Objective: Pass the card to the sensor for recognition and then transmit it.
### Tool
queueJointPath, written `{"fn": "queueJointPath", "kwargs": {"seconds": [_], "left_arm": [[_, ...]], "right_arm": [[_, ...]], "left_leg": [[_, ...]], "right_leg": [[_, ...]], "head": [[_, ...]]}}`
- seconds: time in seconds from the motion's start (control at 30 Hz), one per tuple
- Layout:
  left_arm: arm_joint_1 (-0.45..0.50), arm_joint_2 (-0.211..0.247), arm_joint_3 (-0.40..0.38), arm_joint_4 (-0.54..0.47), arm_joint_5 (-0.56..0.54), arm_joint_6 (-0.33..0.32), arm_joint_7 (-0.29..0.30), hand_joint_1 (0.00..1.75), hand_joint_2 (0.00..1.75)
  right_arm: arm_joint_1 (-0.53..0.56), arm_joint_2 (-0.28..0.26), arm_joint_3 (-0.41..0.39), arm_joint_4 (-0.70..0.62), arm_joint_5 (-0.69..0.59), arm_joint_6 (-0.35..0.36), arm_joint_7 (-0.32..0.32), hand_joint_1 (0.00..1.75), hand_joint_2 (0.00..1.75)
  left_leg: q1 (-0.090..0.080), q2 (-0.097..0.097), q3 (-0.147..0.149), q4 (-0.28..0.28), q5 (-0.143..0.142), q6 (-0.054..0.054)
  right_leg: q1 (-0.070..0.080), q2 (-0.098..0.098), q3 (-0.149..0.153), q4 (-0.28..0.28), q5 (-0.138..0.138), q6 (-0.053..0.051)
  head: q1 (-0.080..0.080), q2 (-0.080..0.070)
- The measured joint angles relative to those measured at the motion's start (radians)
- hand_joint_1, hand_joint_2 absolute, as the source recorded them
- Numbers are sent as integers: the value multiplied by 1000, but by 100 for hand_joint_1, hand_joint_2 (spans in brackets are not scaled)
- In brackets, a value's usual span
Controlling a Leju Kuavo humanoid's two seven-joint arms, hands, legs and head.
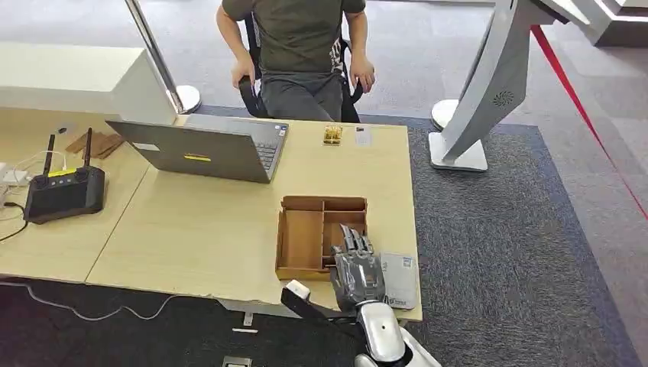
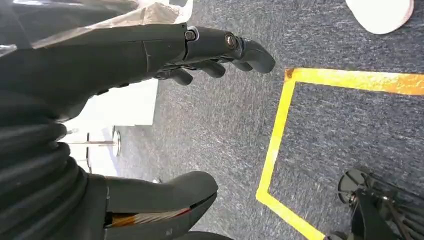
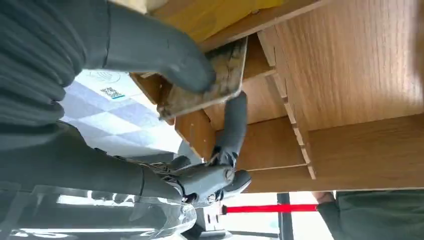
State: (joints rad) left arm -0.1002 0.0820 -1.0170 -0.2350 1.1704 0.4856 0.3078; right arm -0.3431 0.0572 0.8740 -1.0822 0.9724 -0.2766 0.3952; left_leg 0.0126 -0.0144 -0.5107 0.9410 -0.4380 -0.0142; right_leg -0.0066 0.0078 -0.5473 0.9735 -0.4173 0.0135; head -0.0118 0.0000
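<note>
- The right hand [image 1: 358, 267] sits over the wooden tray [image 1: 299, 238], at its near right compartment, fingers reaching in.
- In the right wrist view the thumb [image 3: 165, 55] and a finger [image 3: 234, 125] pinch a worn brown card [image 3: 210, 82], so this hand grips the card just above the tray's dividers.
- The white sensor pad [image 1: 399, 279] lies just right of that hand, a short gap from the tray.
- The left hand [image 2: 150, 55] hangs over the carpet, holding nothing, fingers loosely apart.
- Judgement: the card is only being picked; scanning and handing to the seated person [image 1: 302, 53] remain.

head high over table [image 1: 191, 229], wrists close
</note>
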Motion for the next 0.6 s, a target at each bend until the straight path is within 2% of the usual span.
{"fn": "queueJointPath", "kwargs": {"seconds": [0.33,0.6], "left_arm": [[0,0,0,-2,4,0,4,0,175],[0,0,0,-5,15,11,10,0,175]], "right_arm": [[-5,5,0,20,14,6,16,175,175],[-10,9,6,28,32,39,43,175,175]], "left_leg": [[0,0,0,0,0,0],[0,0,1,0,0,0]], "right_leg": [[0,0,0,0,0,0],[0,0,1,0,0,0]], "head": [[0,0],[0,0]]}}
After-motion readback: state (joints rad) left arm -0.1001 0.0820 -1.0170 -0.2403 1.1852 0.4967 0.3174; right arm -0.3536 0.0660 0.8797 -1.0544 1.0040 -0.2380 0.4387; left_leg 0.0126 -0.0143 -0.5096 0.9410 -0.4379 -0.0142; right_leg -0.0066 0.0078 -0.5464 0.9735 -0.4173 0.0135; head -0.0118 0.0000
